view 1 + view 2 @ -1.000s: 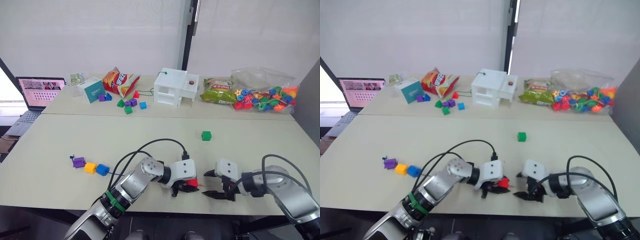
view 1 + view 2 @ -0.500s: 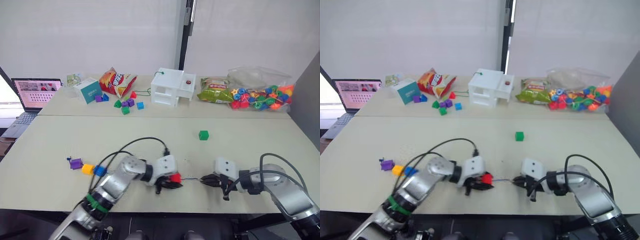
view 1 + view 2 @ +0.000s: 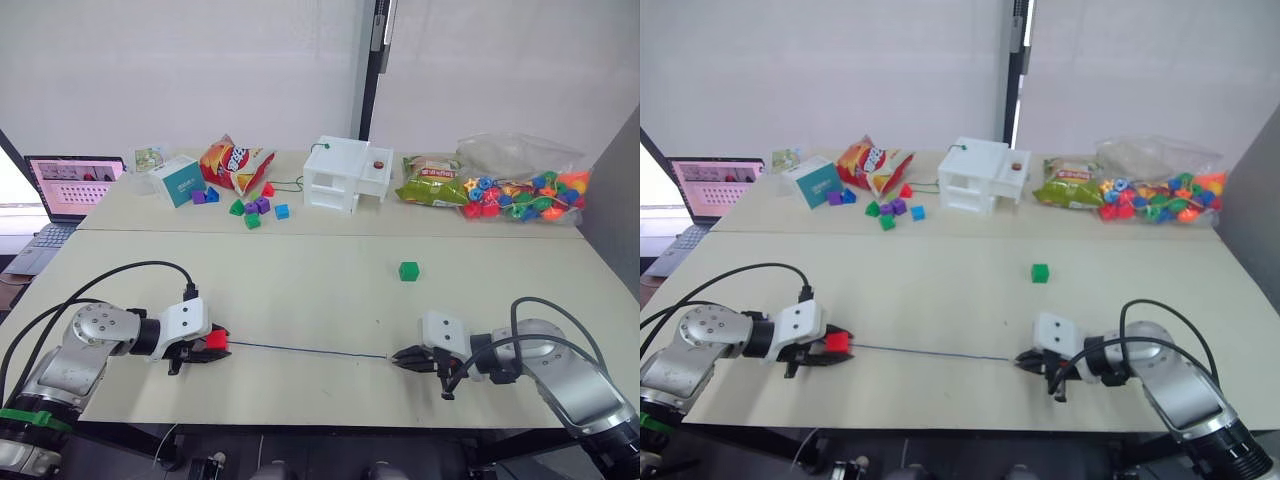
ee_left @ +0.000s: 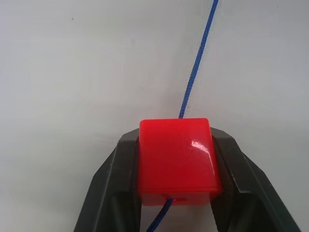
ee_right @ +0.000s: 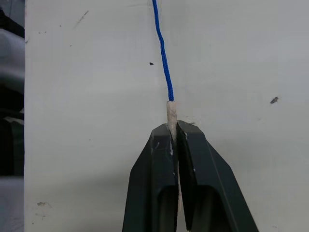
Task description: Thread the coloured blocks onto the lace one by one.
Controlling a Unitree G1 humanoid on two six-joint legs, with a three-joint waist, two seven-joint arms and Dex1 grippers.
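The left gripper [image 3: 213, 350] is clamped on the red block [image 4: 177, 161], one black finger on each side, low over the near-left part of the table [image 3: 300, 290]. The dark-blue lace [image 3: 300, 349] runs through that block and stretches across the tabletop in a nearly straight line to the right gripper [image 5: 174, 140] — its fingers pinched together on the lace's stiff pale tip [image 5: 171, 116], near the front edge on the right. A green block [image 3: 409, 271] sits alone further back, well apart from the lace. Along the far side lie loose small blocks [image 3: 255, 208], a white box [image 3: 345, 175] and a clear bag of beads [image 3: 520, 190].
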